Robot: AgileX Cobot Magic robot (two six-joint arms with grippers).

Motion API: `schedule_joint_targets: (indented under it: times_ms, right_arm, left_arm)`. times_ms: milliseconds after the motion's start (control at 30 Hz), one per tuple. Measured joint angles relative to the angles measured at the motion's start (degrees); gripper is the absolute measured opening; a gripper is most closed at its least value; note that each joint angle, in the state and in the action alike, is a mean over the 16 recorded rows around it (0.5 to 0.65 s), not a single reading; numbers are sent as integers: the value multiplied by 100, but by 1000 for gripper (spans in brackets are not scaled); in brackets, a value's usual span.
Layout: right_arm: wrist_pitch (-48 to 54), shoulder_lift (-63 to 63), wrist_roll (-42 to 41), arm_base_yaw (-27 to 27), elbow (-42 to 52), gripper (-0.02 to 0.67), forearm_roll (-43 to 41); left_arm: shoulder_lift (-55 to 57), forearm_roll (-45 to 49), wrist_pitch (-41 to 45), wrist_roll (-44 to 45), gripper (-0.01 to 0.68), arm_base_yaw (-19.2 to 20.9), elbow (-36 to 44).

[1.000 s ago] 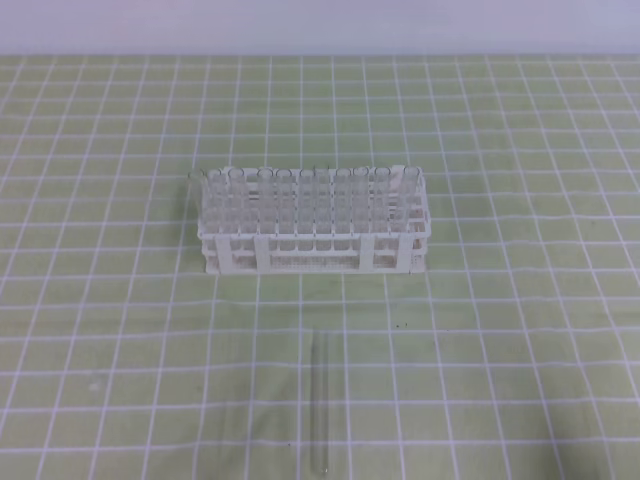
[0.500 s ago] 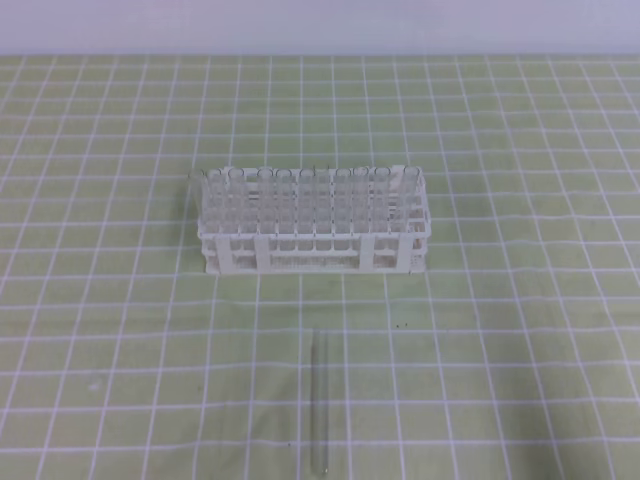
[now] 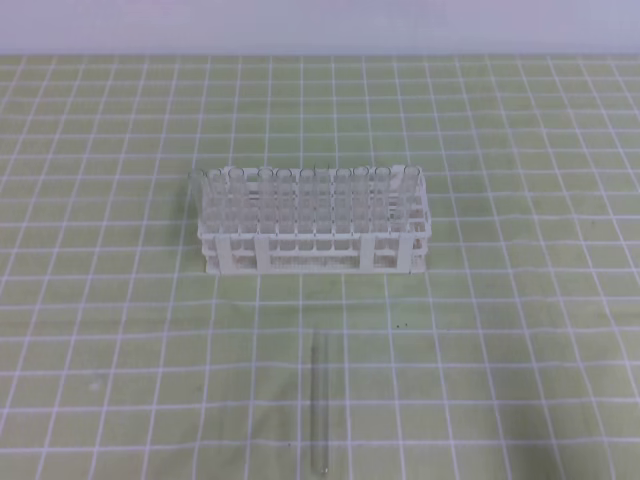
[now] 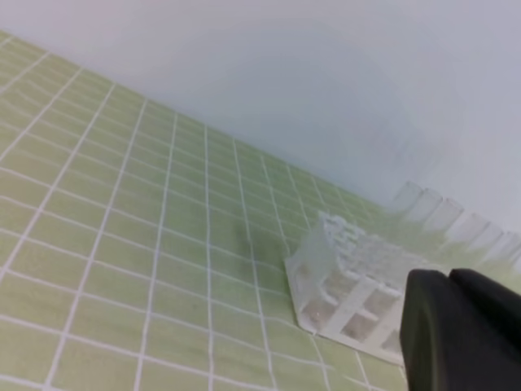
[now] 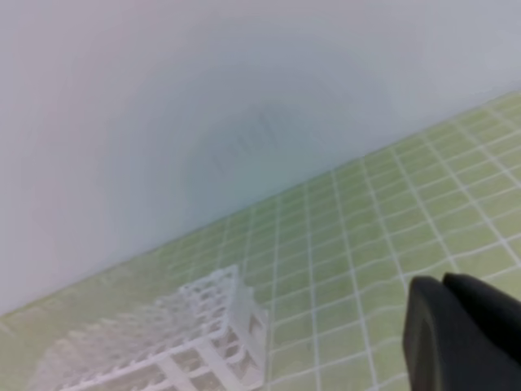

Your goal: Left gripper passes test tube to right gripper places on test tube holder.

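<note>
The test tube holder (image 3: pixel 312 222) stands near the middle of the worktop (image 3: pixel 520 330), which is covered in a green cloth with a white grid. Its long side runs parallel to the near edge, and clear tubes stand upright in its holes. The test tube (image 3: pixel 320 405) lies flat on the cloth between the holder and the near edge, pointing roughly from the holder toward that edge, well apart from the rack.

Neither arm shows from above. The left claw (image 4: pixel 462 330) appears only as a dark tip in the lower corner of its own camera, with the holder's end just beyond it; the right claw (image 5: pixel 464 334) likewise. Both pairs of fingers look pressed together, holding nothing.
</note>
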Motion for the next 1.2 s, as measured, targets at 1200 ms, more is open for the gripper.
schedule_joint_targets:
  times_ms: [1200]
  right_arm:
    - [4138, 4481, -479, 0, -3018, -16, -730]
  left_arm:
    - [6470, -1155, 2543, 1476, -2, -1384, -3695]
